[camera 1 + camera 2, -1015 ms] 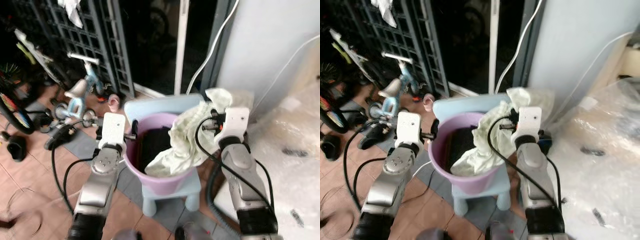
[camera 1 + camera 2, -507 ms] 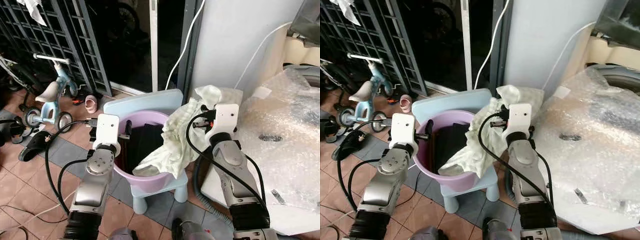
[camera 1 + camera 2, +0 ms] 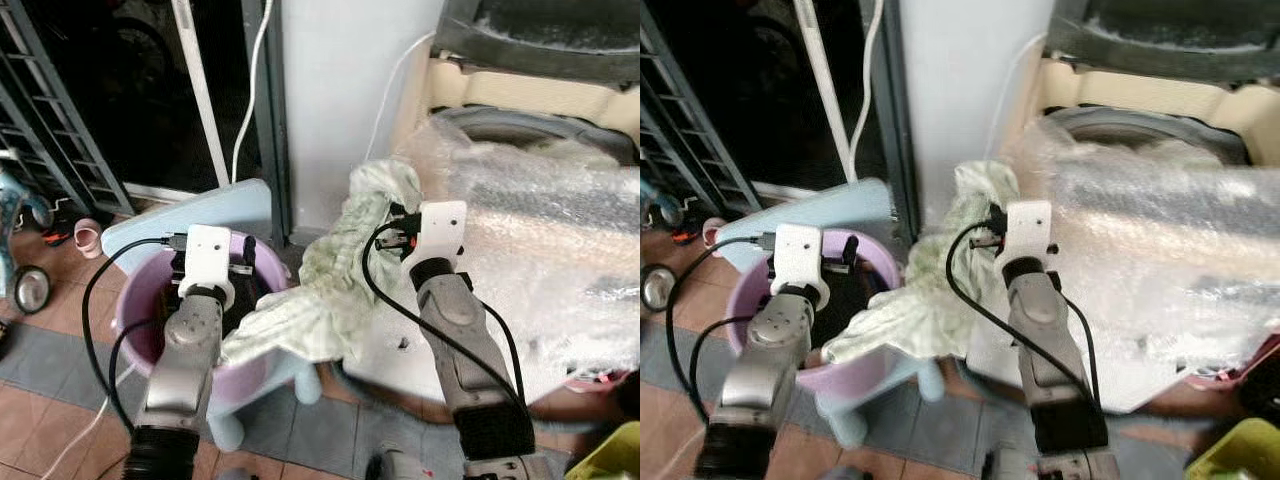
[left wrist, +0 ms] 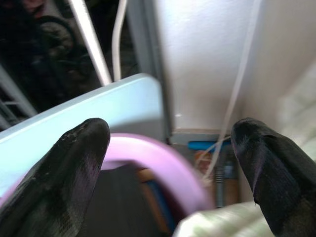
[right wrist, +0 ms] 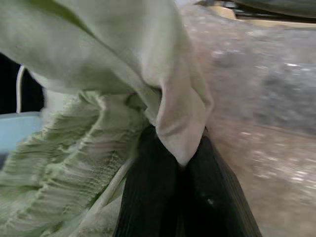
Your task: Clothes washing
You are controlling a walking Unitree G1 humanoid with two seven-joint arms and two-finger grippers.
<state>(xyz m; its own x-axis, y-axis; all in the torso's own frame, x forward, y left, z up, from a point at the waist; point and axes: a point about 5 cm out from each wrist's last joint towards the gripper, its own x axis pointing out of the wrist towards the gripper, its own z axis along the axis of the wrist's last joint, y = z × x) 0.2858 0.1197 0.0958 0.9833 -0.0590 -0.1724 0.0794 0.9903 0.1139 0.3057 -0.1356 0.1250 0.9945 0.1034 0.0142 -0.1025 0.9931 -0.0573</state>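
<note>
Right pincer [image 5: 180, 163] clamps green cloth [image 3: 330, 300] trailing from purple tub [image 3: 135, 290] holding dark clothes.

- The tiled floor [image 3: 40, 440] is of reddish-brown and grey tiles.
- A pale blue stool [image 3: 180, 215] stands on the floor beside the white wall; its legs show near the tiles.
- A purple tub [image 3: 140, 345] sits on the stool.
- A pink shoe [image 3: 87, 237] lies on the tiles by the dark doorway.
- A small wheel [image 3: 28, 290] rests on the floor at the far left.
- A yellow-green bin [image 3: 610, 460] stands on the floor at the far right corner.
</note>
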